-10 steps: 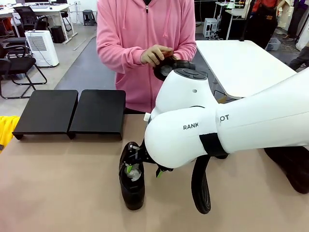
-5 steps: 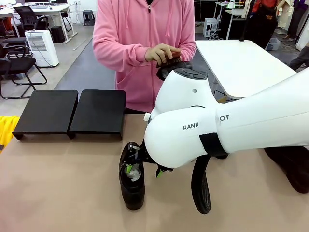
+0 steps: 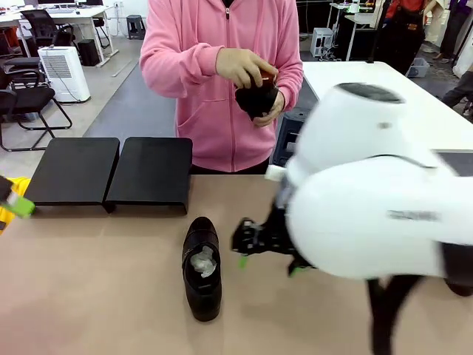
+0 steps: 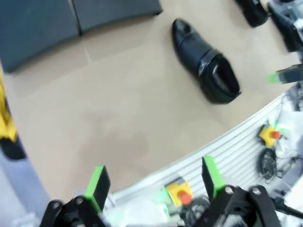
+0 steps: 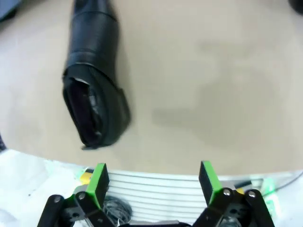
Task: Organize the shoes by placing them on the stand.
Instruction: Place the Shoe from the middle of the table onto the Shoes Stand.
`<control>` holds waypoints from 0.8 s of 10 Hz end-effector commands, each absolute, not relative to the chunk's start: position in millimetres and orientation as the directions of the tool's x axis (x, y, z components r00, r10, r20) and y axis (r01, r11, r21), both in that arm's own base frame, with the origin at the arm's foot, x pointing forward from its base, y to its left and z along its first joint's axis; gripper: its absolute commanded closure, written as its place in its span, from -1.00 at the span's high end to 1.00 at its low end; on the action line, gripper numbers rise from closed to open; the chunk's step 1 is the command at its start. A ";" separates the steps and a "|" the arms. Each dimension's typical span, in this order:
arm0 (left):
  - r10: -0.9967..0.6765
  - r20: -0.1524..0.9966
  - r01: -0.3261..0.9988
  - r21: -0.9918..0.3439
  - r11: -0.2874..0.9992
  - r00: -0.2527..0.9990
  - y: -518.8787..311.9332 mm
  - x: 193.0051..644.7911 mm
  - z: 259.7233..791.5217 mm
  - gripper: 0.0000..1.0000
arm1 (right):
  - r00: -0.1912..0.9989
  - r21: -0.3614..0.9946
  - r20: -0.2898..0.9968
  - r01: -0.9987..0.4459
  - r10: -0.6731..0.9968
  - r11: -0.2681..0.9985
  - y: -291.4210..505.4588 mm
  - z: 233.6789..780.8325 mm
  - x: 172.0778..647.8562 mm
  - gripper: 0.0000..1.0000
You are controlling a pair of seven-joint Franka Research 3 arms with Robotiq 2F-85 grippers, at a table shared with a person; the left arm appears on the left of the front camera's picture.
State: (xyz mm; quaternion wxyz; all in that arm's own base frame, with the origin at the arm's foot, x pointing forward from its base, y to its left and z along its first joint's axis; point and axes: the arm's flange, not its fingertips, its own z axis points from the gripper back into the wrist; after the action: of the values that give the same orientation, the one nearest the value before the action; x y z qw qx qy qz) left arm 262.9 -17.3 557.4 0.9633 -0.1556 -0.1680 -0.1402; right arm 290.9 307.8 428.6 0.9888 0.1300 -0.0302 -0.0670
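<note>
Both wide open and empty, right gripper (image 5: 154, 174) has left the shoe (image 3: 202, 268); left gripper (image 4: 154, 178) hovers.

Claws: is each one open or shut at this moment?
Left claw: open, holding nothing.
Right claw: open, holding nothing.

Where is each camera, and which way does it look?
Front view: between the arms, faces across the tan table at a person in a pink hoodie; the white right arm shows.
Left wrist view: on the left wrist, looks down at the table; the open left gripper shows.
Right wrist view: on the right wrist, looks down too; the open right gripper shows.
Shared: all three show the glossy black leather shoe on the table.
</note>
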 end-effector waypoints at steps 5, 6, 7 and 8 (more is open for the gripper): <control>-0.169 0.188 0.204 -0.188 0.961 0.968 -80.3 254.8 531.5 1.00 | 0.946 0.296 0.093 0.271 -0.310 0.916 232.2 458.8 269.0 1.00; -0.169 0.188 0.204 -0.188 0.961 0.968 -80.3 254.8 531.5 1.00 | 0.946 0.296 0.093 0.271 -0.310 0.916 232.2 458.8 269.0 1.00; -0.162 0.206 0.189 -0.120 0.975 0.965 -81.7 259.5 536.7 1.00 | 0.915 0.302 0.102 0.346 -0.391 0.888 220.7 466.8 273.7 1.00; -0.164 0.214 0.190 -0.107 0.976 0.963 -104.2 263.0 537.1 1.00 | 0.883 0.294 0.073 0.425 -0.464 0.856 207.3 468.3 283.7 1.00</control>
State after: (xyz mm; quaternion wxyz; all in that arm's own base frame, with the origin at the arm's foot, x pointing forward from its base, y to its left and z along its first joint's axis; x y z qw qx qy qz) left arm 258.6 -87.9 536.2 0.9875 -0.0758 -0.0968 -0.0985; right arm 275.4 218.6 465.0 0.9684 0.1348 -0.0799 -0.1942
